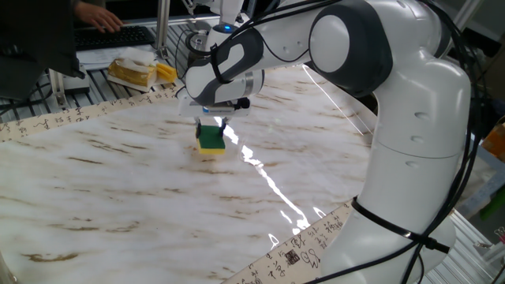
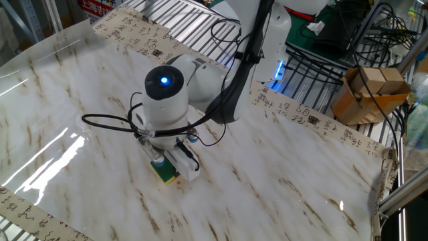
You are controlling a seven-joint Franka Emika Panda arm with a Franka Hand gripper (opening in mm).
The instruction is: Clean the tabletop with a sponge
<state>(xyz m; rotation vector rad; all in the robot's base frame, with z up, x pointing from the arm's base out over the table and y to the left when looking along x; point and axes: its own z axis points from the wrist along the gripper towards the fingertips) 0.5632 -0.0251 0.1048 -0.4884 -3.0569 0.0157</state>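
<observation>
From one fixed view, the tool (image 1: pixel 210 125) points straight down at the tabletop (image 1: pixel 118 181), its fingers pinching the sponge (image 1: pixel 210 140) from above. The sponge sits directly under the tool, green scouring face up, yellow foam base against the marble-patterned sheet, toward the far middle of the sheet and just beside a bright glare streak. Its long axis seems to run roughly away from this camera, though the wrist hides part of it. A pale yellow wrapped lump (image 1: pixel 134 72) lies well apart on the grey slatted table (image 1: pixel 87 83) beyond the printed border.

From the other fixed view, the wrist with its blue light covers most of the tool (image 2: pixel 165 165), but the fingers (image 2: pixel 184 161) show at the sponge's sides, closed on it. The sponge (image 2: pixel 165 174) is pressed flat on the tabletop (image 2: pixel 281 174), near the middle of the sheet. A cardboard box (image 2: pixel 364 90) stands off the sheet.

Since the sponge lies right beneath the tool rather than off to a side, any coming wipe likely turns on keeping it flat and sliding sideways; wide uncovered marble lies in every direction.
</observation>
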